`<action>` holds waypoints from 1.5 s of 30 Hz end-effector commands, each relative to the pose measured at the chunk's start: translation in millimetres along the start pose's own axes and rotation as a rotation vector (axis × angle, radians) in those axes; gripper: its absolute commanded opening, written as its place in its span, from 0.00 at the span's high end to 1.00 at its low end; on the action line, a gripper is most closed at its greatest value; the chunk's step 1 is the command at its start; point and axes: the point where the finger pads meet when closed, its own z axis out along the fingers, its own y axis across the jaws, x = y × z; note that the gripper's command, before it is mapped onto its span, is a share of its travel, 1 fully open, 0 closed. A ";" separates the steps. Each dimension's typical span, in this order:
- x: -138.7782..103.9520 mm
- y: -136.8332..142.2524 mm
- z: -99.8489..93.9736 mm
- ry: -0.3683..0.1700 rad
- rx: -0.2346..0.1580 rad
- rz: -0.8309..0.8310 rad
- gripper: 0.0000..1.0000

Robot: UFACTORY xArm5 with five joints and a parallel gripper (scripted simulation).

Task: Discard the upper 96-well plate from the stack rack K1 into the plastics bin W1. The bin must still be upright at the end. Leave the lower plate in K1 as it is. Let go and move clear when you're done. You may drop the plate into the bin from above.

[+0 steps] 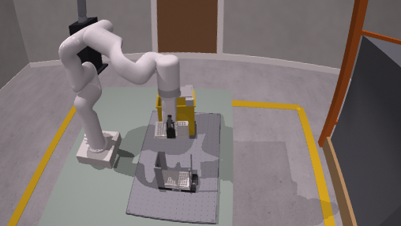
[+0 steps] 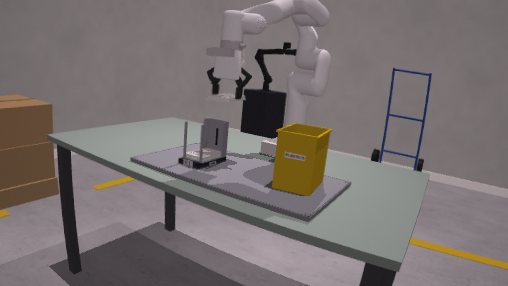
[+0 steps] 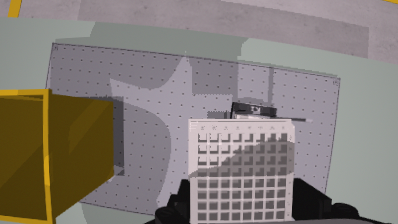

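Note:
My gripper [image 2: 229,91] is shut on a white 96-well plate [image 3: 241,170] and holds it level, high above the table, between the rack and the bin. The plate also shows in the top view [image 1: 170,129] and the exterior view [image 2: 222,97]. The stack rack K1 [image 1: 175,175] stands on the grey perforated baseplate [image 1: 178,166] and holds one white plate [image 1: 178,181]; it also shows in the exterior view [image 2: 204,149]. The yellow plastics bin W1 [image 2: 301,157] stands upright on the baseplate. In the wrist view the bin [image 3: 47,152] lies to the left of the held plate.
The arm's white base [image 1: 99,149] sits on the green table left of the baseplate. A brown cardboard box [image 2: 22,145] stands on the floor at the left, a blue hand truck [image 2: 402,120] at the back right.

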 end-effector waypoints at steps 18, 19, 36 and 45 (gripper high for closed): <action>3.1 -63.4 0.9 0.005 -0.004 0.000 1.00; 3.2 -66.7 1.0 0.005 -0.004 0.000 1.00; 4.8 -116.7 2.9 0.007 -0.006 0.000 1.00; 5.7 -146.8 4.1 0.008 -0.006 0.000 1.00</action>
